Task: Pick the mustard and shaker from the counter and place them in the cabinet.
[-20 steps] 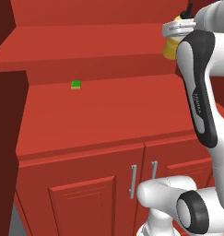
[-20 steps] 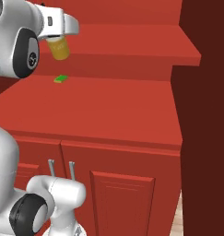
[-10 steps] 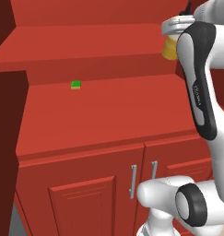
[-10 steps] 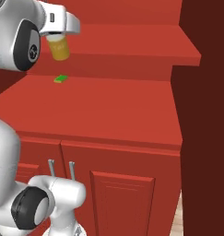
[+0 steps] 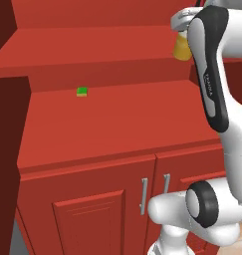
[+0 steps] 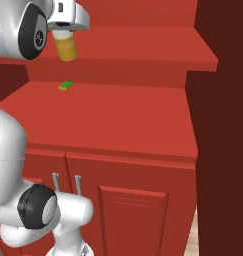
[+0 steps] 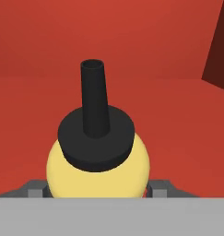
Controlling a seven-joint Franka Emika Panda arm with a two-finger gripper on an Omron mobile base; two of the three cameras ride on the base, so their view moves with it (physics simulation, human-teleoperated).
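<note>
Far left in the left base view, a dark red cabinet door (image 5: 10, 149) stands open beside the cabinet (image 5: 117, 124). A tiny green block (image 5: 82, 91) lies toward the back of the lower shelf (image 5: 112, 119), left of centre; everything else on that board is bare, so it is no obstacle unless the bottle is brought down on that spot. Further right, the mustard (image 6: 67, 47) hangs in the air above the lower shelf and level with the upper shelf (image 6: 143, 47), pinched by the end effector (image 6: 66, 31) at its body, with the dark cap (image 7: 96, 129) pointing away in the hand view. The main risk, as I judge it, is clipping the upper shelf's front edge while moving in, which could twist the bottle in the grip. At far right, the other open door (image 6: 223, 125) narrows the approach.
</note>
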